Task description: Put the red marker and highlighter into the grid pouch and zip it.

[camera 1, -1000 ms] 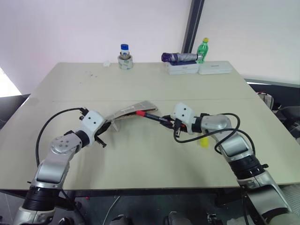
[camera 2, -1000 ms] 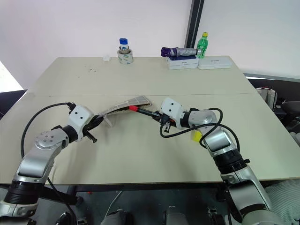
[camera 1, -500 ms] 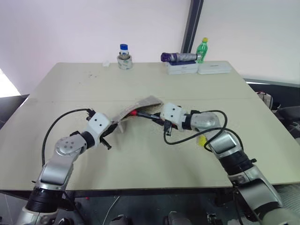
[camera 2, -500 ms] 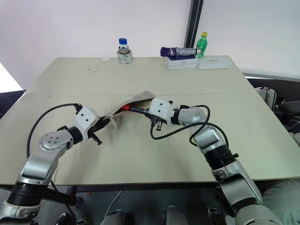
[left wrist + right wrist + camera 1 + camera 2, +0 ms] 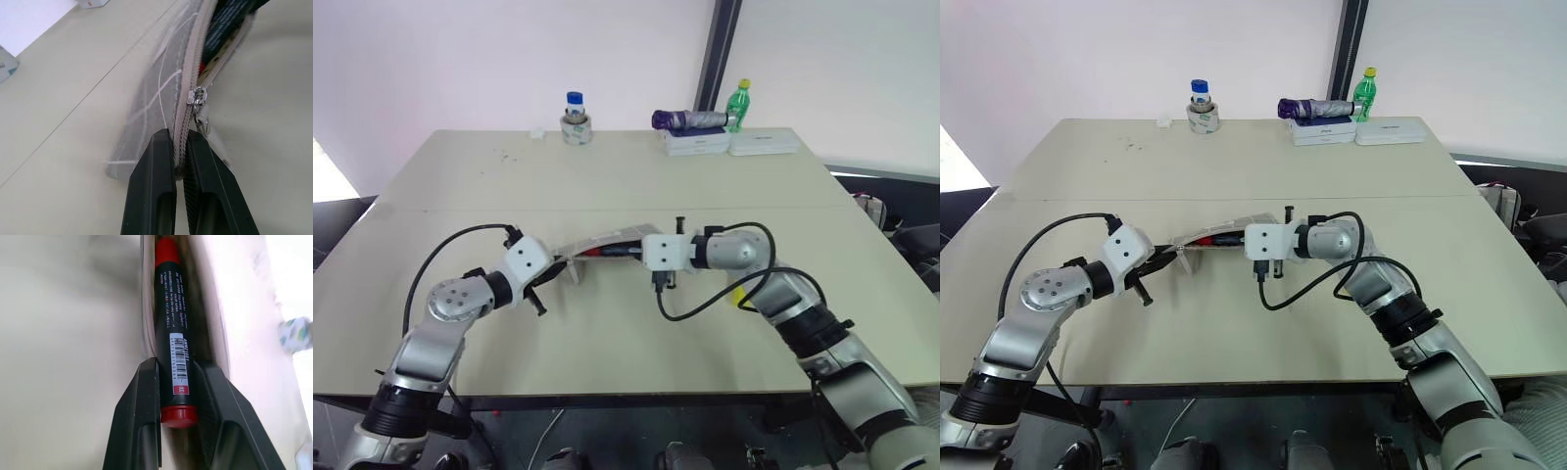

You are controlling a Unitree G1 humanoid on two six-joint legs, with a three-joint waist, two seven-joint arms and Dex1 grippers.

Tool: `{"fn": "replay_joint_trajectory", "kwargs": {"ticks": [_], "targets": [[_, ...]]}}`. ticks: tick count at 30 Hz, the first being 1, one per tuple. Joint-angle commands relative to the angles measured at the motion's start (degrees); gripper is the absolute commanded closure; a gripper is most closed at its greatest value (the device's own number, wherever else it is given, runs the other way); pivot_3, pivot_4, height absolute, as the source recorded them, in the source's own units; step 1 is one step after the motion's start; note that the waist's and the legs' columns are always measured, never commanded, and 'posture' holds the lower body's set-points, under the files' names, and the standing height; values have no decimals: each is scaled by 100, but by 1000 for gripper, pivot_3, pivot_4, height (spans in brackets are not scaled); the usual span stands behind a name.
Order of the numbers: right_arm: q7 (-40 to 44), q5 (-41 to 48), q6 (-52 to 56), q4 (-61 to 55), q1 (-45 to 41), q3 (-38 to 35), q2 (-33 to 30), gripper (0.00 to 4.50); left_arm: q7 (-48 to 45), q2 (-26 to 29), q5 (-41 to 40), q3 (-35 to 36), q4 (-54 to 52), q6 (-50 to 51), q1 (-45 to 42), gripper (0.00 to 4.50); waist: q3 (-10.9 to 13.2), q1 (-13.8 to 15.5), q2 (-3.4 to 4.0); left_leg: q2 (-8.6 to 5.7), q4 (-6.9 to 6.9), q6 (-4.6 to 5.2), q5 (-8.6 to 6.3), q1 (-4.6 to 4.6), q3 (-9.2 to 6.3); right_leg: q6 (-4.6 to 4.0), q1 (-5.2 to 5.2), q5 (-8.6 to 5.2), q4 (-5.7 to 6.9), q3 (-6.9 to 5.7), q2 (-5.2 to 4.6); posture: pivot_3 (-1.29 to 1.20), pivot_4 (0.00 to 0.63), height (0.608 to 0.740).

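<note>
Red marker going into the pouch, highlighter waiting.

The left gripper pinches the zipper end of the grid pouch, fingers tight on the fabric; the right gripper clamps the red marker, its tip inside the open mouth. The highlighter lies on the surface, mostly hidden behind the right arm. Zipping remains; the pouch's inside is hard to see.

red marker — entering grid pouch, right gripper
</note>
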Motion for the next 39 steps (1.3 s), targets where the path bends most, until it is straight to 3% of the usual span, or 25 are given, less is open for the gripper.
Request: {"fn": "replay_joint_trajectory", "kwargs": {"ticks": [1,15,23,27,31,34,36,39], "targets": [[36,-126,-281,-160,49,-36,-159,4097,15,14,-11,78,-129,-234,-129,4500,0,-6,0,0,0,0,0,0,0,0,-1,0,0,0,1,0,150,740],[-63,-92,-774,-155,54,-32,184,4097,-247,-62,-76,57,-39,-471,-209,4500,0,-7,0,1,2,-2,1,1,1,0,0,0,2,1,2,0,150,740],[181,376,-680,-372,153,-232,128,21,-147,-138,-30,47,-31,-454,-173,4500,0,-13,0,2,2,-2,1,1,0,0,0,0,4,1,3,0,150,740],[569,1116,-299,-850,270,-548,87,21,-73,-160,14,41,-25,-444,-174,4500,0,-5,0,2,2,-2,1,1,-1,0,0,0,4,1,3,0,150,740],[964,2428,1140,-1758,504,-1162,22,21,200,-231,162,44,15,-292,-189,4500,0,15,0,3,3,-2,1,0,-4,0,2,0,4,0,2,0,150,740],[850,2893,1971,-2002,655,-1597,-115,21,449,-284,359,20,141,-281,-236,4500,0,31,0,3,4,0,0,2,-5,0,5,0,5,-1,1,0,150,740],[523,2830,2429,-1936,708,-1803,-255,21,580,-326,439,27,188,-276,-269,4500,0,45,-1,2,5,10,-6,6,-5,0,9,0,4,-1,0,0,150,740],[-588,1961,2924,-1420,866,-1982,-591,21,716,-371,546,-5,242,-328,-292,4500,-1,75,-2,-1,5,12,-7,7,-3,0,9,0,5,0,-1,0,150,740]]}}
